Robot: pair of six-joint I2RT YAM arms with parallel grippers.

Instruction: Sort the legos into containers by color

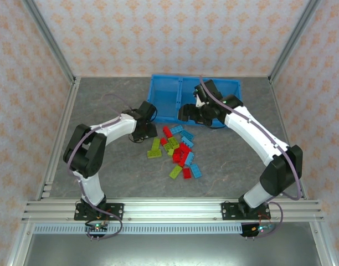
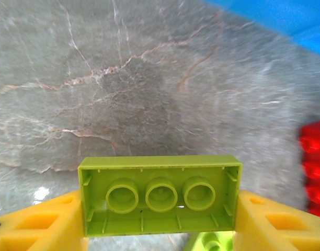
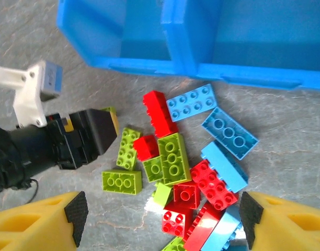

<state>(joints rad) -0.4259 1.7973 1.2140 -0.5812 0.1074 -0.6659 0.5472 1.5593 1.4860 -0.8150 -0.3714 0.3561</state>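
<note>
The legos (image 1: 178,149) lie in a loose pile of red, yellow-green and light blue bricks on the grey table, just in front of the blue bin of containers (image 1: 164,83). My left gripper (image 2: 160,212) is shut on a yellow-green lego (image 2: 160,191), hollow underside toward the camera, its ends against both yellow fingers, above the bare table. It sits left of the pile (image 1: 142,132). My right gripper (image 3: 163,219) hangs open over the pile (image 3: 191,172), pads (image 3: 76,217) wide apart, nothing between them. The bin's front wall (image 3: 175,65) lies beyond the pile.
A red lego (image 2: 314,167) shows at the right edge of the left wrist view, and another green one (image 2: 212,243) lies under the held brick. The bin's corner (image 2: 285,15) is at upper right. My left gripper's black body (image 3: 71,141) is close left of the pile.
</note>
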